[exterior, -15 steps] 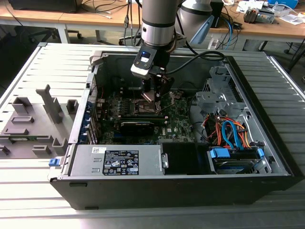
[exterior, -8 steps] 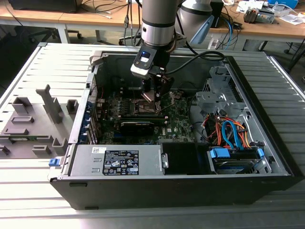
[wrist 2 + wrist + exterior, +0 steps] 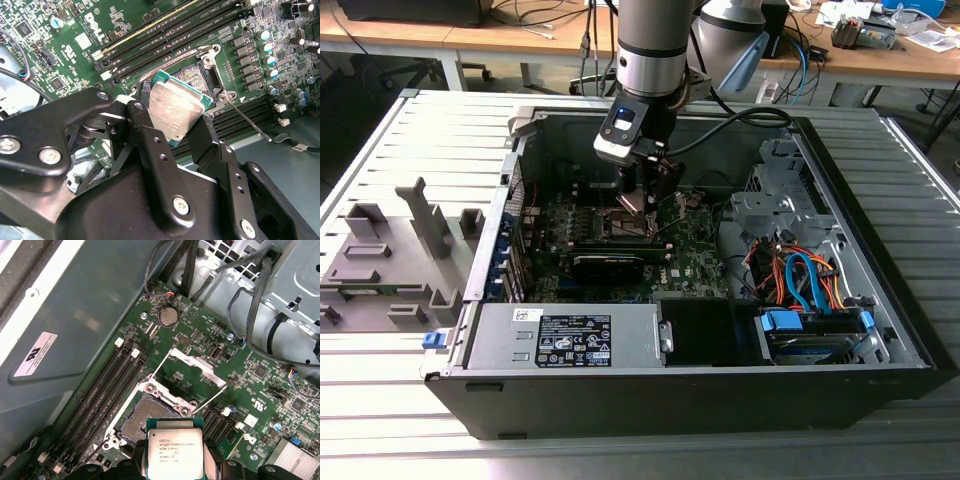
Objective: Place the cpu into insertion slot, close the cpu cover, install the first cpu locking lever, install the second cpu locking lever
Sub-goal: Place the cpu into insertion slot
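My gripper (image 3: 172, 125) holds the cpu (image 3: 175, 452) tight by two edges, just above the bare insertion slot (image 3: 142, 422). The cpu cover (image 3: 197, 362) stands open. I think I must keep the chip flat, match its corners to the slot, and go down softly.

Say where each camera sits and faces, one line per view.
Exterior view: off the arm, looking down into the computer case; arm and hand show.
Second wrist view: on the arm, looking past the hand's fingers at the gripped cpu.
First wrist view: on the arm, facing the insertion slot and open cpu cover; fingers show.
Both wrist views share cpu and insertion slot.
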`<control>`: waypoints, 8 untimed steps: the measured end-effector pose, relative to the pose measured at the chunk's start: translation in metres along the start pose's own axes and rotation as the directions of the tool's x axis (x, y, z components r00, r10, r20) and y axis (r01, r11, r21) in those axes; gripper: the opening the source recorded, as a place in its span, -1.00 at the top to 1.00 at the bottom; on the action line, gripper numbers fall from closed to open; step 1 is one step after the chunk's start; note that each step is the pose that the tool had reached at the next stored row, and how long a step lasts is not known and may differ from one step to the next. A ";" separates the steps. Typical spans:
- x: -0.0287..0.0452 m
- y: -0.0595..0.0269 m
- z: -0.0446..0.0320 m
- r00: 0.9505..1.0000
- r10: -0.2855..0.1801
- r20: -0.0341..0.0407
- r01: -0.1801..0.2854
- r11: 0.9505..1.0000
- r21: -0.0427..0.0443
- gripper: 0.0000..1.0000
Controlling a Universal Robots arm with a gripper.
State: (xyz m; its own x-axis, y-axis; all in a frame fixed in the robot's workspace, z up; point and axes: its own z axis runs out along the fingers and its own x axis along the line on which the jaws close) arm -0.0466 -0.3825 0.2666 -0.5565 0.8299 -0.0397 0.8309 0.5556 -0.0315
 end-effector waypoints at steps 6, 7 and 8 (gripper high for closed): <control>0.0000 0.0000 0.0000 1.000 0.004 0.000 -0.004 1.000 0.000 -0.08; 0.0000 0.0000 0.0000 1.000 0.005 0.000 -0.005 1.000 0.000 -0.08; 0.0000 0.0000 0.0000 1.000 0.006 0.000 -0.006 1.000 0.000 -0.08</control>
State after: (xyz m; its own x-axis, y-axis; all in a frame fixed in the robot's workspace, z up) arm -0.0466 -0.3825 0.2666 -0.5518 0.8331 -0.0397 0.8340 0.5509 -0.0314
